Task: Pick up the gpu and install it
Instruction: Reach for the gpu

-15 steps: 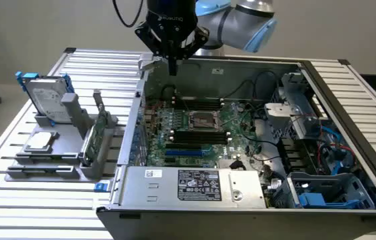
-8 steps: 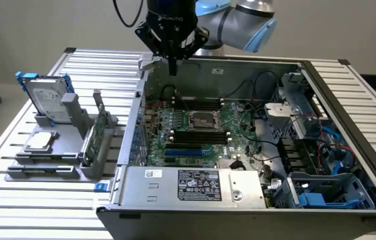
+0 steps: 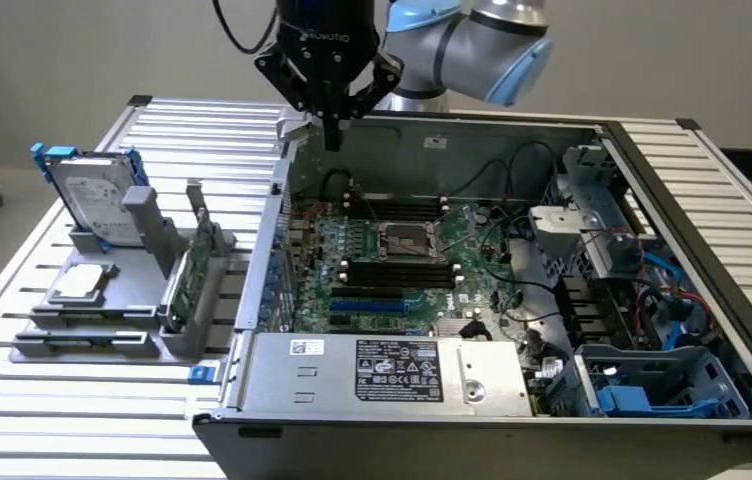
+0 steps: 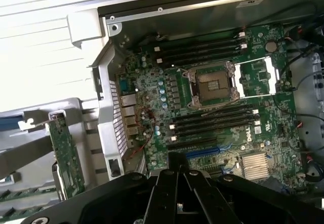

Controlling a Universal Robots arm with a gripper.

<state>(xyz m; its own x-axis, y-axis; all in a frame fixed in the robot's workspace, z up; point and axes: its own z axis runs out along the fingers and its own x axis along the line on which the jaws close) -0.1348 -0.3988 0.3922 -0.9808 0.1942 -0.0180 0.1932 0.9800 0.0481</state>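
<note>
The gpu [image 3: 180, 290] stands on edge in a grey rack [image 3: 149, 330] on the slatted table, at the exterior view's left of the open computer case [image 3: 390, 375]. Its green circuit board faces the wrist view, where the gpu [image 4: 66, 155] sits just outside the case wall. My gripper [image 3: 332, 140] hangs above the case's far corner, well behind the card and apart from it. The black fingers are shut together with nothing between them, and in the wrist view my gripper [image 4: 177, 161] points over the motherboard [image 4: 212, 107].
The rack also carries a silver hard drive with a blue caddy [image 3: 89, 190] and a small square CPU chip [image 3: 83, 283]. Inside the case lie the motherboard [image 3: 396, 255], cables and a drive cage [image 3: 616, 230]. The case walls stand tall around the board.
</note>
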